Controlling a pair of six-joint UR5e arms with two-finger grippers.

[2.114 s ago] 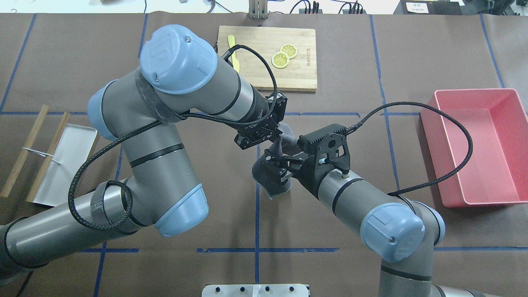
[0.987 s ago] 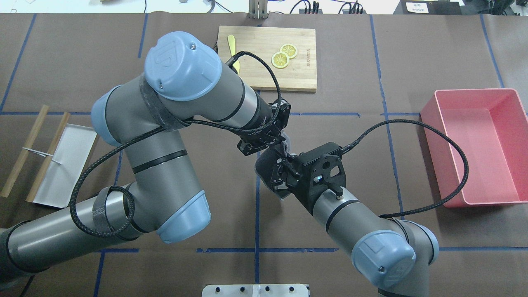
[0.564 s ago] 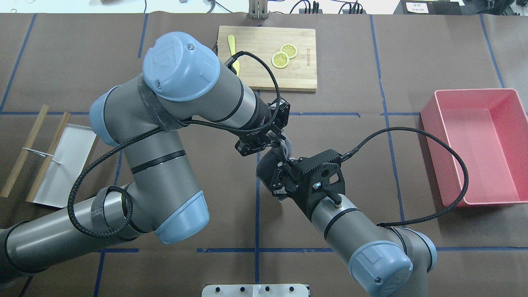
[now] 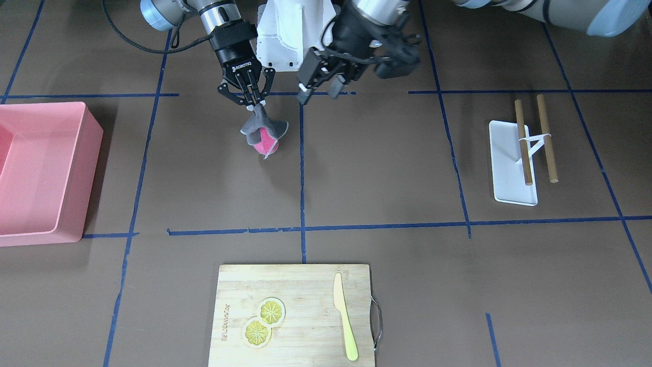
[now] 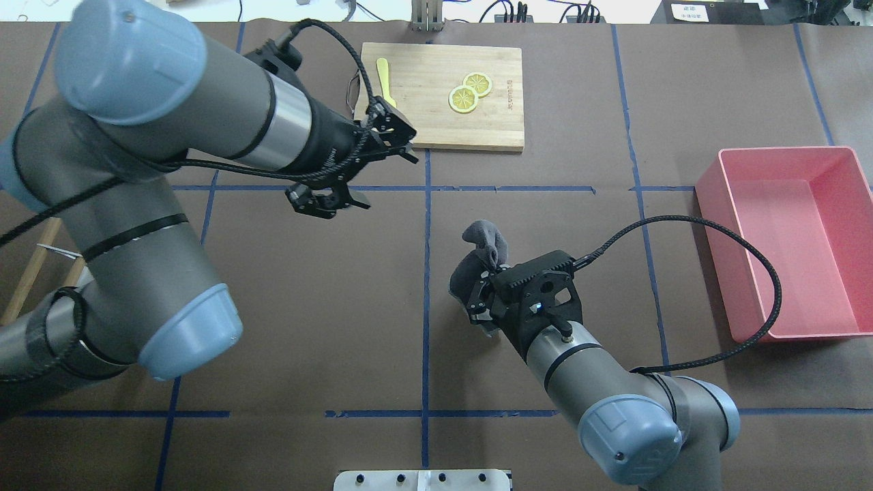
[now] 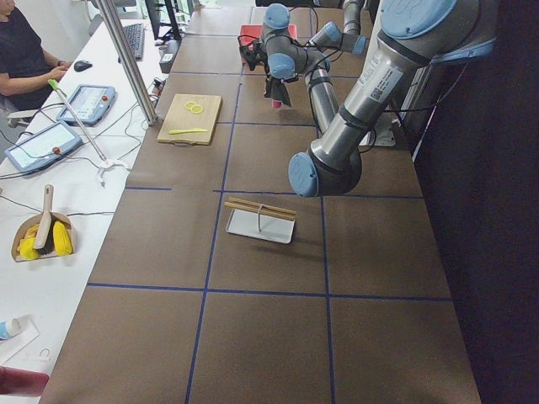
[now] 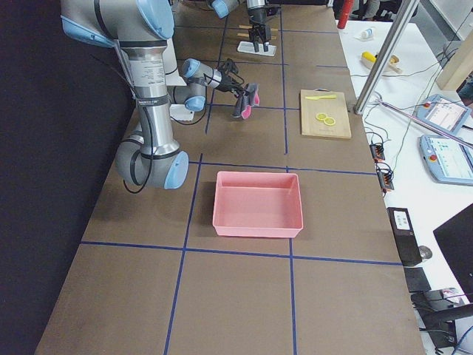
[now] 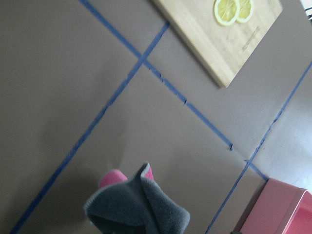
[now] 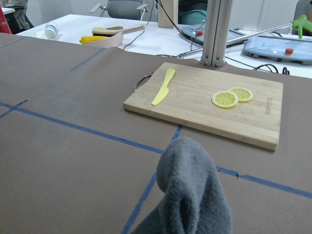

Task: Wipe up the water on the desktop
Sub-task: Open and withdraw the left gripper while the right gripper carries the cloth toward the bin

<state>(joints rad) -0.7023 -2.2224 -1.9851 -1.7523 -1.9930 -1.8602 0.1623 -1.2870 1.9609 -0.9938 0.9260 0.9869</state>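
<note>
The desktop (image 5: 545, 102) is brown with blue tape lines; I see no water on it. A grey cloth with a pink underside (image 5: 477, 256) hangs bunched over the middle of the desktop. My right gripper (image 5: 481, 300) is shut on its top, and the hold shows clearly in the front-facing view (image 4: 253, 105) with the cloth (image 4: 262, 130) hanging below. The cloth also shows in the right wrist view (image 9: 192, 195) and the left wrist view (image 8: 139, 207). My left gripper (image 5: 378, 174) is open and empty, well to the left of the cloth, near the cutting board's near corner.
A wooden cutting board (image 5: 498, 129) with two lemon slices (image 5: 469, 92) and a yellow knife (image 5: 384, 78) lies at the far middle. A pink bin (image 5: 716, 184) stands at the right. A white tray (image 4: 512, 188) with two wooden sticks (image 4: 524, 142) lies at the robot's left.
My left gripper has let go of the cloth, opened and drawn back to the left towards the cutting board. My right gripper has closed on the cloth and has shifted slightly right.
</note>
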